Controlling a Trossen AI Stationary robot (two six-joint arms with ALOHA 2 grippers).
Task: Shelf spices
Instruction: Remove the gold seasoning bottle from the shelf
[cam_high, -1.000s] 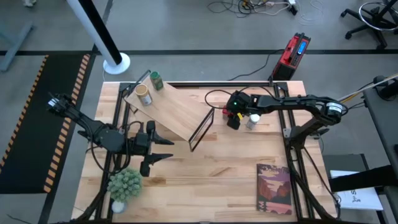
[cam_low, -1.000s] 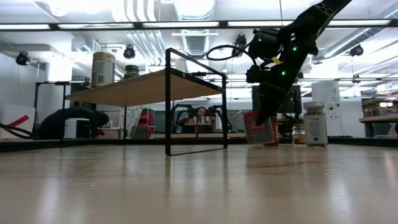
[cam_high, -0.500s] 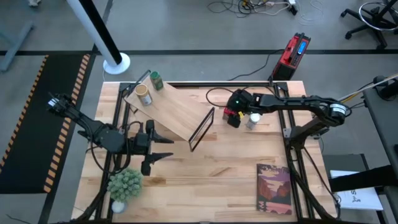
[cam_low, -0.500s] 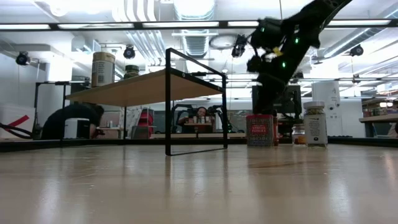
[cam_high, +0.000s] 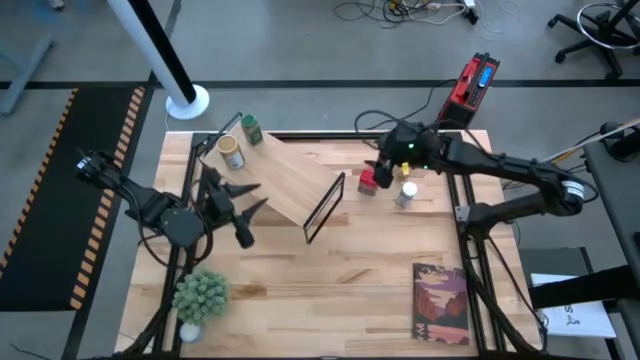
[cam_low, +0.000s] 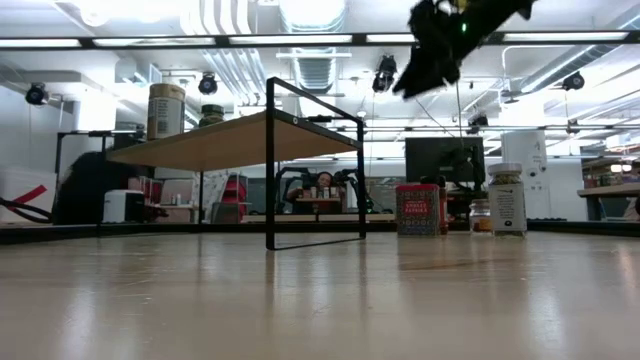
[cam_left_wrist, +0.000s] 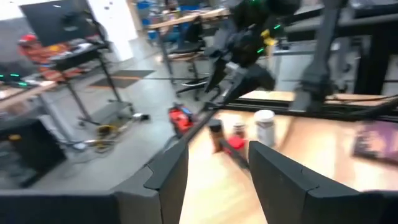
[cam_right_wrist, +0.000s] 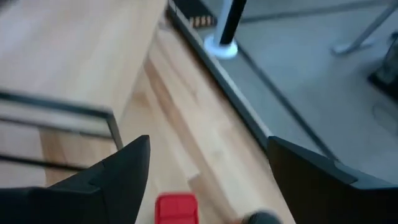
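Observation:
The shelf (cam_high: 285, 175) is a slanted pale plank with a black frame (cam_high: 325, 208) at its right end. A green-lidded jar (cam_high: 250, 130) and a tan-topped jar (cam_high: 231, 152) stand on its far left end. To the right of the frame, a red tin (cam_high: 367, 180), a white-lidded jar (cam_high: 405, 194) and a dark-lidded jar (cam_left_wrist: 216, 134) stand upright on the table. My right gripper (cam_high: 382, 170) hangs wide open, high above the red tin (cam_right_wrist: 176, 208). My left gripper (cam_high: 258, 196) is open beside the shelf's near left part, nothing between its fingers.
A green potted plant (cam_high: 200, 298) stands at the table's near left corner. A book (cam_high: 440, 303) lies at the near right. A small jar (cam_low: 480, 215) stands behind the white-lidded jar (cam_low: 506, 199). Bare tabletop (cam_high: 340, 270) lies between the shelf and the near edge.
My right gripper has opened, let go of the red tin and risen well above it. The tin, tilted in the fingers a second ago, now stands upright on the table. My left gripper has swung from pointing toward the table's right edge to pointing toward the shelf.

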